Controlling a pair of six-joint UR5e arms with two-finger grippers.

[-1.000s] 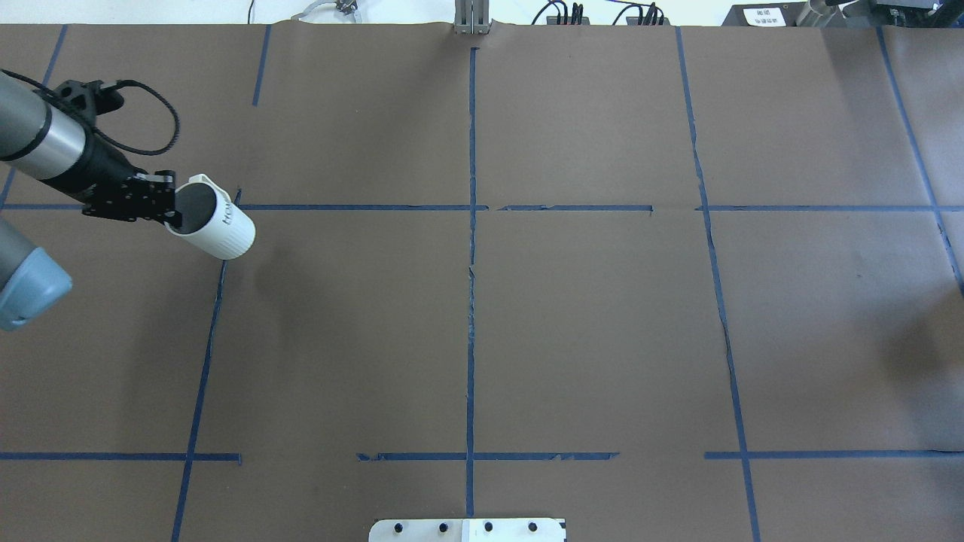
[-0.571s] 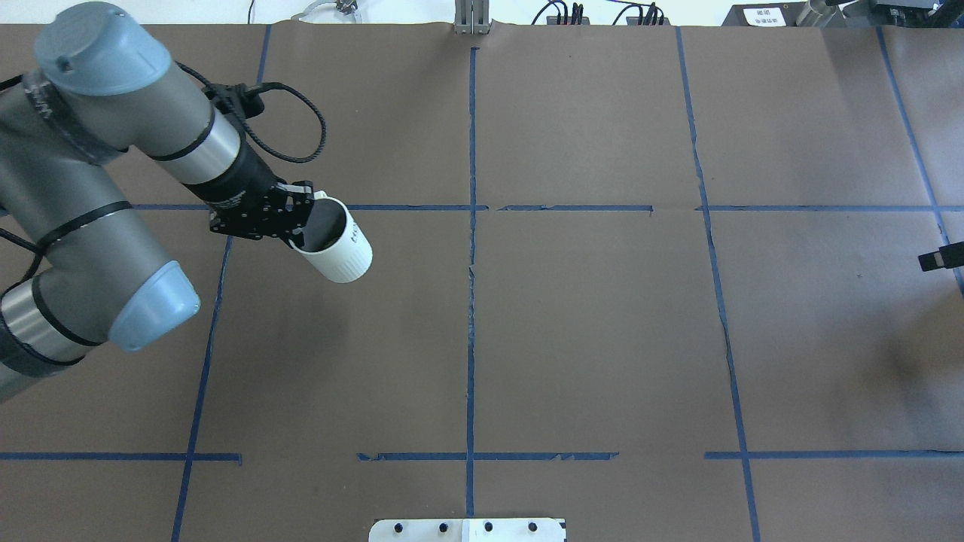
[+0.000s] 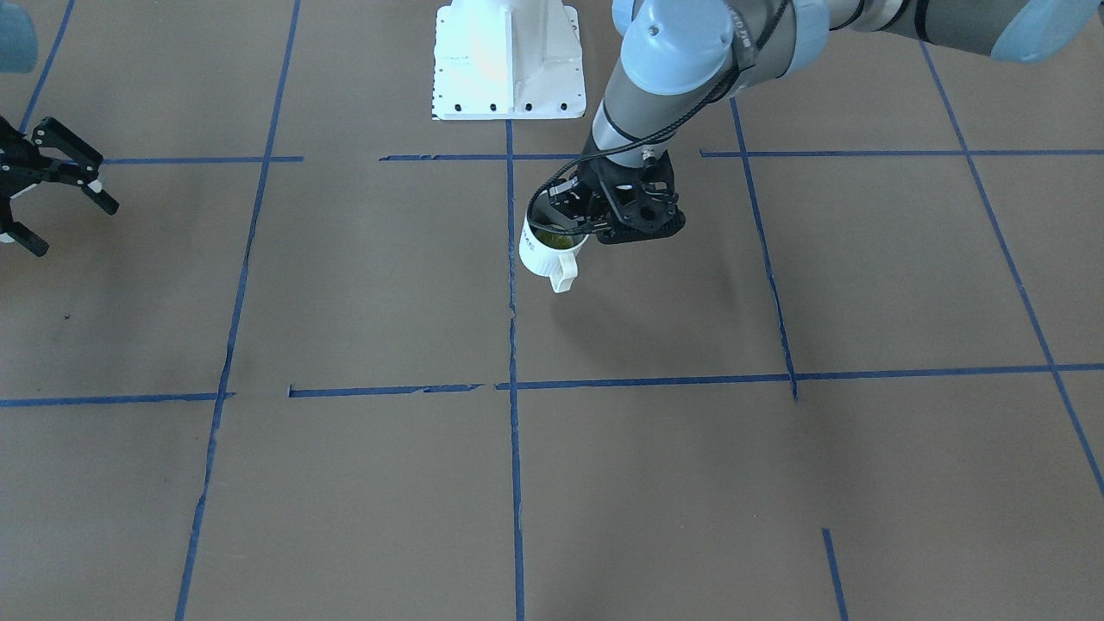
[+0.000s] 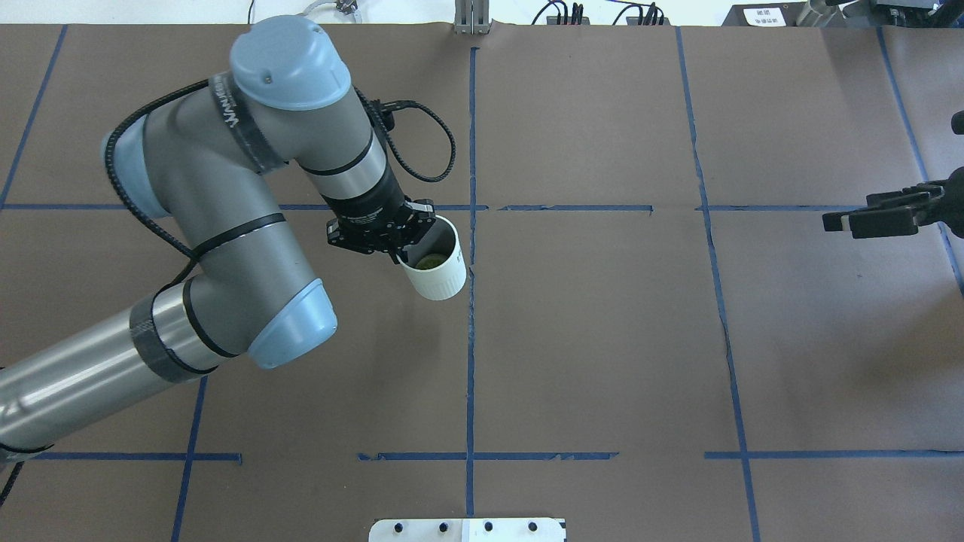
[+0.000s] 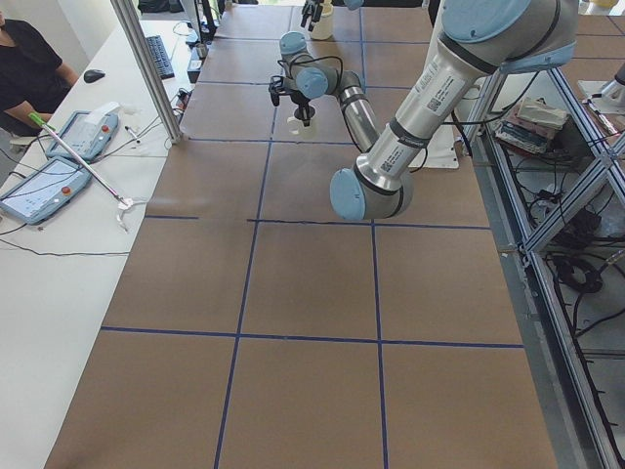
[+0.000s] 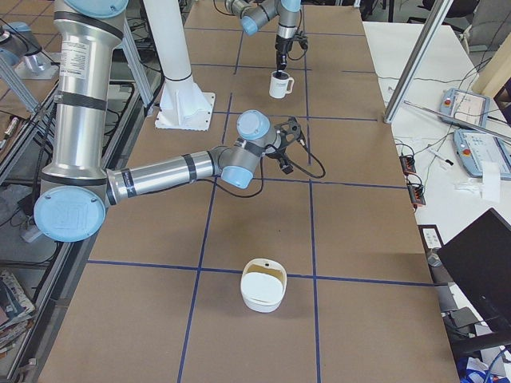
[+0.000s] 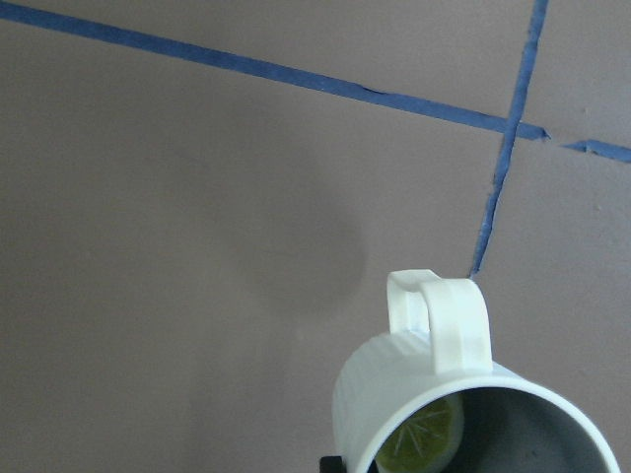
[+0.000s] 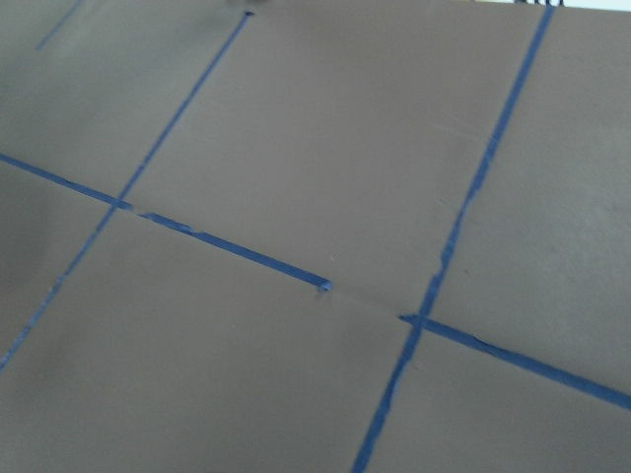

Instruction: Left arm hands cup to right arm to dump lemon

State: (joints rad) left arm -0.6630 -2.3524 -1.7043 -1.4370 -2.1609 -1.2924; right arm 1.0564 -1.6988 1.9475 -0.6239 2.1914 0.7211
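My left gripper is shut on the rim of the white ribbed cup and holds it above the table, just left of the centre tape line. The yellow-green lemon lies inside the cup. In the front-facing view the cup hangs under the left gripper with its handle toward the camera, the lemon showing inside. The left wrist view shows the cup, its handle up, and the lemon. My right gripper is open and empty at the table's right side, far from the cup.
The table is brown paper with a blue tape grid. The white robot base plate sits at the robot's edge. A white bowl stands near the table's right end. A person sits at a side desk with tablets.
The left arm has swung right, carrying the cup from the table's far left to just beside the centre line. The right gripper has come further in from the right edge.
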